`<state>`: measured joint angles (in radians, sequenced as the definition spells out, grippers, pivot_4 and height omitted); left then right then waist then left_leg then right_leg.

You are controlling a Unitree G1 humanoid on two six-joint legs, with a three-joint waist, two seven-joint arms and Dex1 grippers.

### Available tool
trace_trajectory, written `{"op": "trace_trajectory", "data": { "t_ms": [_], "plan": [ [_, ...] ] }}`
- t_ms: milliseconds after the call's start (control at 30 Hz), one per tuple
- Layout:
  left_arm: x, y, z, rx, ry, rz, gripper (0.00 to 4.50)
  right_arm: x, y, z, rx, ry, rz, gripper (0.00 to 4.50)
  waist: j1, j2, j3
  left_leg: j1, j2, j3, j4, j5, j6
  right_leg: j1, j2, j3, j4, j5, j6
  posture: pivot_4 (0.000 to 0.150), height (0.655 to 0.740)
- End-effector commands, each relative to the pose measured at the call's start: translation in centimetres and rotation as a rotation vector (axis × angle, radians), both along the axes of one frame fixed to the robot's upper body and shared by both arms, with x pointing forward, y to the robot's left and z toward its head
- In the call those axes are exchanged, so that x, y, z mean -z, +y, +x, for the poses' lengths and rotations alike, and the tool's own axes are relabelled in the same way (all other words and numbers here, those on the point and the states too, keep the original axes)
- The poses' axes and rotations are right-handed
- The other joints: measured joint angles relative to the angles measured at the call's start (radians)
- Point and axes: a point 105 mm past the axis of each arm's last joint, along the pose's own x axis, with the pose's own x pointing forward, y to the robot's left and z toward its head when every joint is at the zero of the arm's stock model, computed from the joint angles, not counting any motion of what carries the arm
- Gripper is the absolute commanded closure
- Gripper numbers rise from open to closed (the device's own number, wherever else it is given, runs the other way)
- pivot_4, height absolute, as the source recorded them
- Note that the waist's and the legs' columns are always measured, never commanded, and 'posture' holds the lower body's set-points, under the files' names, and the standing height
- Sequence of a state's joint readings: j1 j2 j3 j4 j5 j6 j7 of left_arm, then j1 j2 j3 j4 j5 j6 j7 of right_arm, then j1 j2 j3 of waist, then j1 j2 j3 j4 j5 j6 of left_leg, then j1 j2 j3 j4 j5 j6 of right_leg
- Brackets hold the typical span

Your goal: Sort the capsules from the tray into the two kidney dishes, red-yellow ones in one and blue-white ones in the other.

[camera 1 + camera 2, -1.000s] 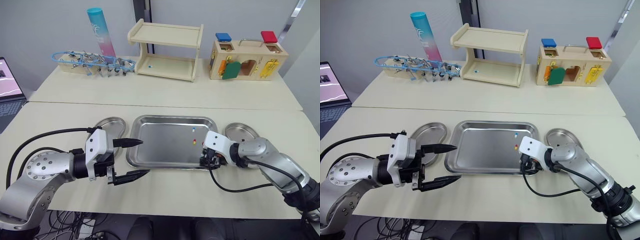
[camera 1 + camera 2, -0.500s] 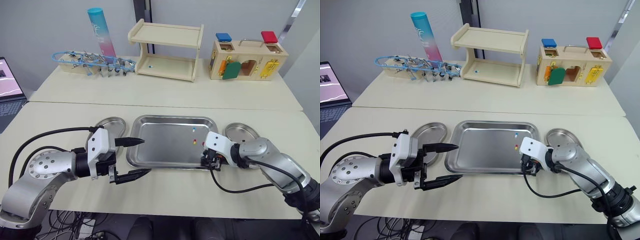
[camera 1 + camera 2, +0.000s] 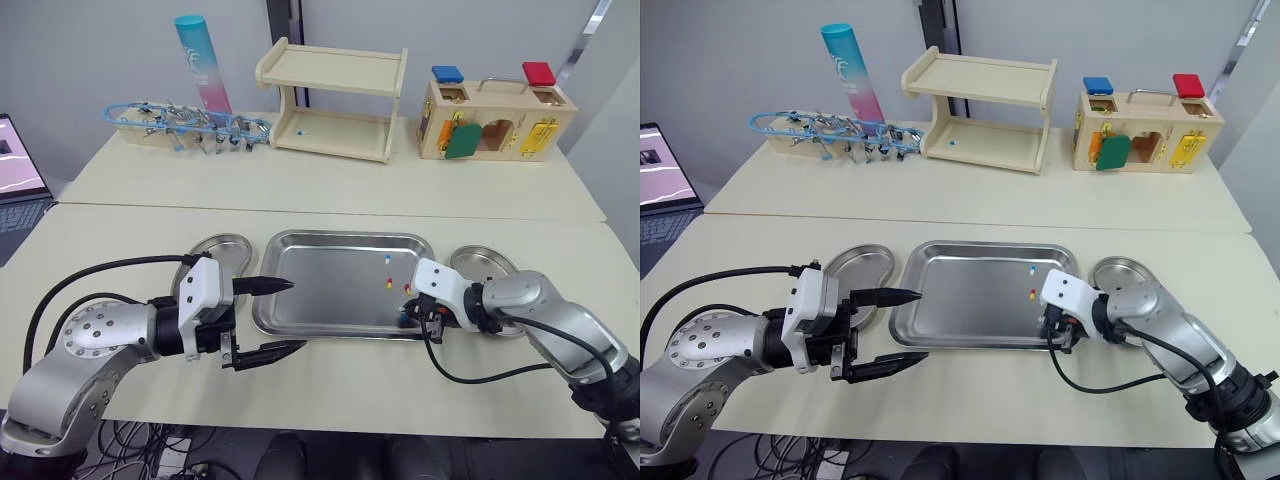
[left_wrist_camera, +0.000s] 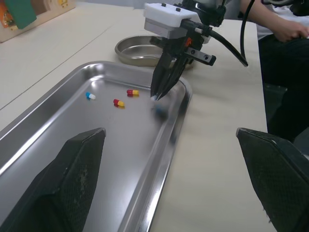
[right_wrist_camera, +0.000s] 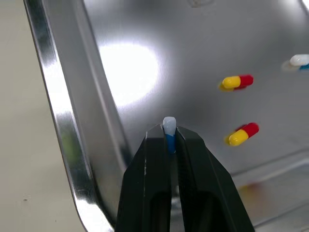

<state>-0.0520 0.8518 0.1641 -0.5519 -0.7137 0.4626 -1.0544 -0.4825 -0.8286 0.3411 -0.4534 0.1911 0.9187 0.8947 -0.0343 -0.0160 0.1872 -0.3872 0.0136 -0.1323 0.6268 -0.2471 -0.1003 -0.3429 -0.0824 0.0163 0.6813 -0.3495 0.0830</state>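
The right gripper (image 5: 169, 133) fingers pinch a blue-white capsule (image 5: 168, 125) by one end, just above the near corner of the tray (image 3: 345, 236), beside the right kidney dish (image 3: 485, 262), its likely destination. Two red-yellow capsules (image 5: 236, 81) lie in the tray. The left gripper (image 3: 296, 315) fingers stand spread, idle

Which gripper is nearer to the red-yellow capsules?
Right. The right gripper, shut on a blue-white capsule, hangs over the tray's near right corner, beside the red-yellow capsules. The left gripper is at the tray's left end.

Lab: prop-laden tables (image 3: 330, 190), laptop (image 3: 16, 168)
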Motion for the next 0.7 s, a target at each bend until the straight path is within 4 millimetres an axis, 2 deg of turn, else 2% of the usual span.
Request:
{"op": "trace_trajectory", "data": {
  "t_ms": [33, 200, 300, 400, 500, 667, 700],
  "plan": [
    [-2.2, -1.0, -0.8, 0.066, -0.020, -0.107, 0.00, -3.1, -1.1, -0.4, 0.010, -0.067, 0.037, 4.50, 0.002, 0.000, 0.000, 0.000, 0.000, 0.000, 0.000, 0.000, 0.000, 0.000, 0.000, 0.000, 0.000, 0.000, 0.000, 0.150, 0.7400],
    [-3.4, -2.1, -0.9, 0.159, -0.030, -0.157, 0.00, -5.4, -6.0, -0.7, 0.168, -0.104, 0.015, 4.50, 0.008, 0.000, 0.000, -0.005, -0.001, -0.002, 0.001, 0.000, 0.000, -0.001, 0.000, -0.002, -0.001, 0.000, 0.000, 0.150, 0.7400],
    [-3.8, -2.7, -0.7, 0.202, -0.023, -0.183, 0.00, -5.8, -9.5, -1.6, 0.262, -0.098, -0.042, 4.50, 0.009, 0.000, 0.000, -0.005, -0.001, -0.002, 0.001, 0.000, 0.000, -0.002, 0.000, -0.002, -0.001, 0.000, 0.000, 0.150, 0.7400],
    [-3.8, -3.2, -0.7, 0.248, -0.024, -0.173, 0.00, -5.7, -12.1, -1.9, 0.353, -0.095, -0.078, 4.50, 0.004, 0.000, 0.000, -0.005, -0.001, -0.001, 0.001, 0.000, 0.000, -0.001, 0.000, -0.002, -0.001, 0.000, 0.000, 0.150, 0.7400],
    [-3.9, -3.6, -0.7, 0.277, -0.024, -0.179, 0.00, -5.1, -13.0, -2.0, 0.397, -0.075, -0.087, 4.50, -0.007, 0.000, 0.000, -0.003, 0.000, 0.000, 0.001, 0.000, 0.000, -0.001, 0.000, 0.000, 0.000, 0.000, 0.000, 0.150, 0.7400],
    [-3.8, -3.9, -0.6, 0.302, -0.015, -0.174, 0.00, -3.7, -13.0, -1.6, 0.423, -0.043, -0.068, 4.50, -0.007, 0.000, 0.000, -0.003, 0.000, 0.000, 0.001, 0.000, 0.000, -0.001, 0.000, -0.001, -0.001, 0.000, 0.000, 0.150, 0.7400],
    [-3.7, -3.9, -0.6, 0.303, -0.015, -0.173, 0.00, -3.4, -13.1, -1.4, 0.432, -0.045, -0.069, 4.17, -0.006, 0.000, 0.000, -0.003, 0.000, 0.000, 0.001, 0.000, 0.000, -0.001, 0.000, 0.000, -0.001, 0.000, 0.000, 0.150, 0.7400]
  ]
}}
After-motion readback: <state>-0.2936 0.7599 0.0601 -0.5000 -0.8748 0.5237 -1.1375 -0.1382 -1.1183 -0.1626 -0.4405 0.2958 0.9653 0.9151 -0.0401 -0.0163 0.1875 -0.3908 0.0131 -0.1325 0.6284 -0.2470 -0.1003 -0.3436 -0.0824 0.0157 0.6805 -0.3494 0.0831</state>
